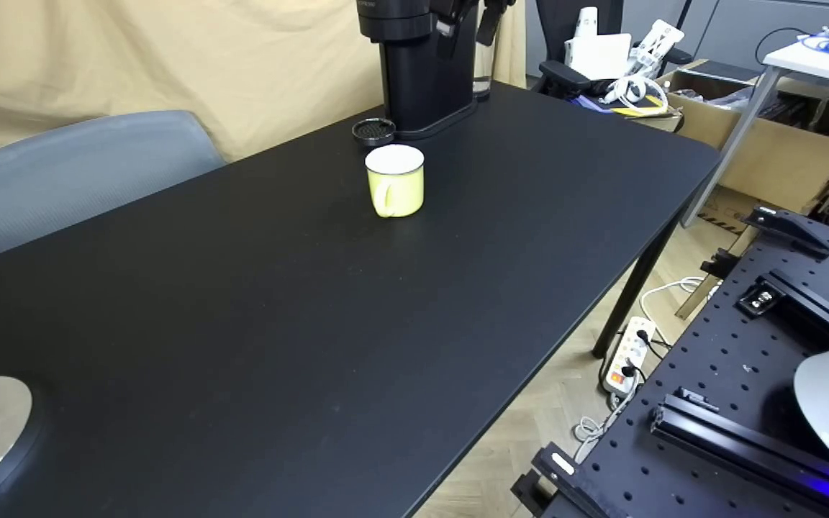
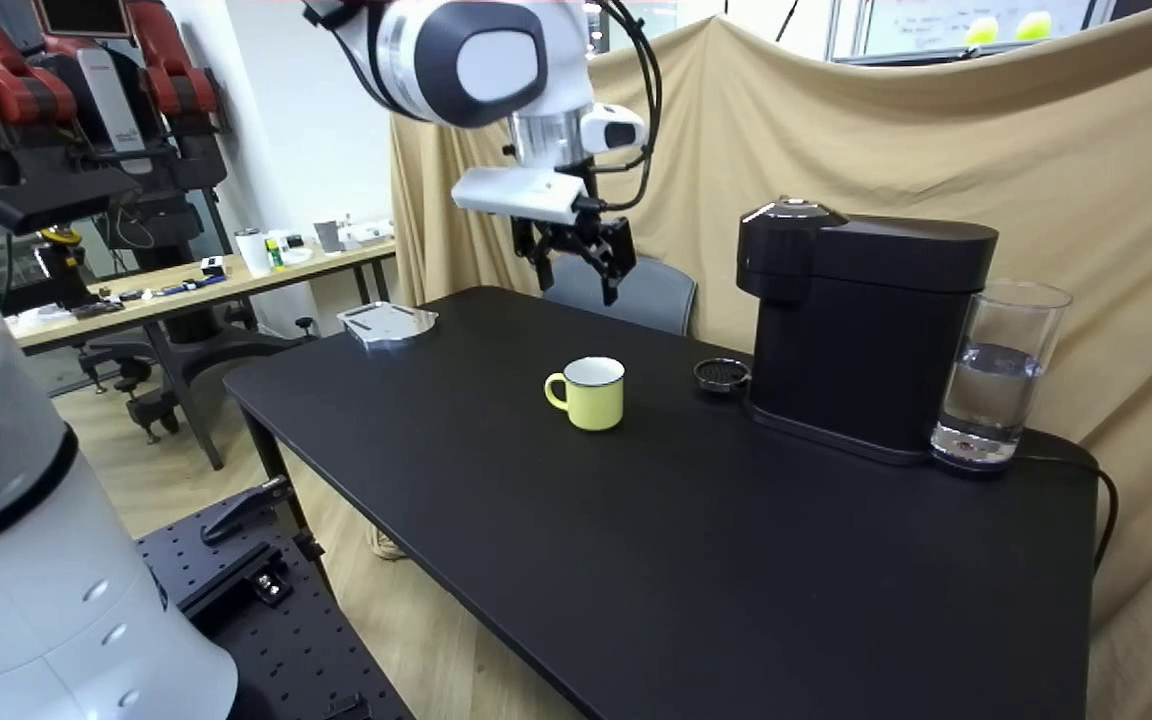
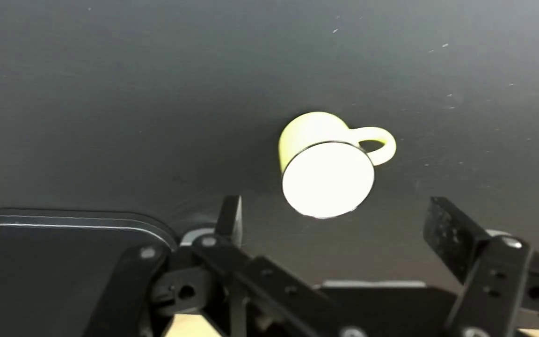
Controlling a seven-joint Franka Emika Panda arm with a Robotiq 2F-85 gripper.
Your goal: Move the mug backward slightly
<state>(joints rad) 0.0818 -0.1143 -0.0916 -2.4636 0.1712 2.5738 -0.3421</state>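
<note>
Tan curtain (image 2: 866, 150), black bench (image 2: 736, 560). Left to right in an exterior view, we've got one gripper (image 2: 577, 287), jaws wide apart; one upright yellow mug (image 2: 594, 402), white inside, dark-rimmed, nearer the curtain-side edge; one coffee machine (image 2: 836, 350) by its right corner.

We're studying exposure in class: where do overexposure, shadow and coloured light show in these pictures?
In the wrist view, the inside of the yellow cylindrical mug is blown out to nearly featureless white, with a soft shadow left of it on the flat black tabletop; in an exterior view, a blue glow tints part of the long black rail at lower right.
</note>
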